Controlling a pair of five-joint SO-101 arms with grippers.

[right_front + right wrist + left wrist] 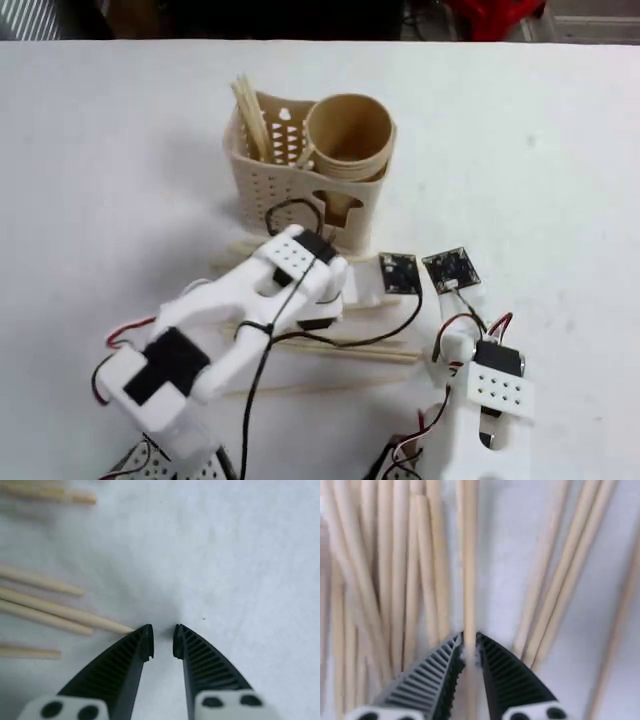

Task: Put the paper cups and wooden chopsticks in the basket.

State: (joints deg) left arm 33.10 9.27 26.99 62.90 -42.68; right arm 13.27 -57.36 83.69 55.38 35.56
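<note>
A perforated cream basket point(262, 190) stands mid-table. In it are a paper cup point(350, 135) and a few upright wooden chopsticks point(250, 115). Several more chopsticks point(350, 350) lie on the table in front of the basket, under the left arm point(290, 275). My left gripper point(469, 652) is shut on one chopstick point(470, 570), just above the loose pile point(395, 580). My right gripper point(162, 641) hovers low over bare table with its jaws nearly together and nothing between them. Chopstick ends point(60, 611) lie just beside it.
The right arm point(495, 385) sits at the front right, close to the table's front edge. Cables run along both arms. White table surface stretches wide to the left and right of the basket.
</note>
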